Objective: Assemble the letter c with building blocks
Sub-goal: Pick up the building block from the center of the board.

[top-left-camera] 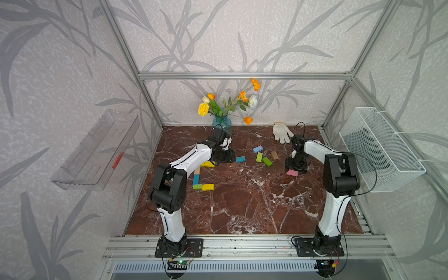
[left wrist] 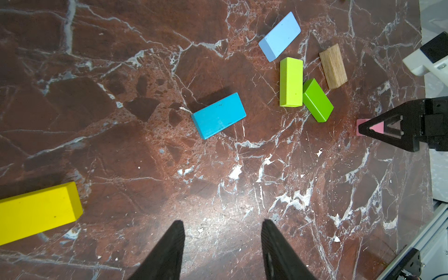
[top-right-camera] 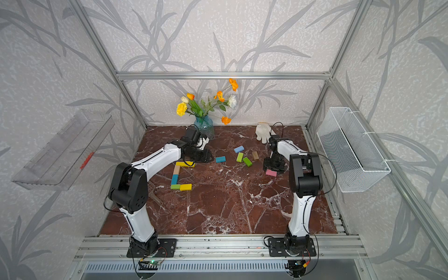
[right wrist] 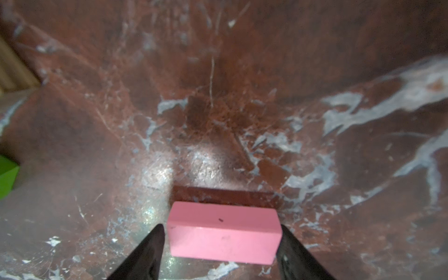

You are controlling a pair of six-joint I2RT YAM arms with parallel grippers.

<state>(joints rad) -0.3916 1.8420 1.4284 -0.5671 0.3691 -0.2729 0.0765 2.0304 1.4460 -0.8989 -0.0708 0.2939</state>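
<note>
The right gripper [right wrist: 221, 228] straddles the pink block [right wrist: 224, 236] on the tabletop [right wrist: 218, 109], its jaws close against the block's ends. I cannot tell whether they pinch it. The left gripper [left wrist: 223, 221] is spread and empty, with a yellow block [left wrist: 36, 211] just beside it, a teal block [left wrist: 218, 116] ahead and two green blocks [left wrist: 291, 82] farther on. The letter c [top-right-camera: 174, 179] lies unfinished beside the left gripper.

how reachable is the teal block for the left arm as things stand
Probably yes. The left gripper is open and empty, and the teal block lies alone on the bare table just ahead of it, with nothing between. The green blocks sit farther off.
</note>
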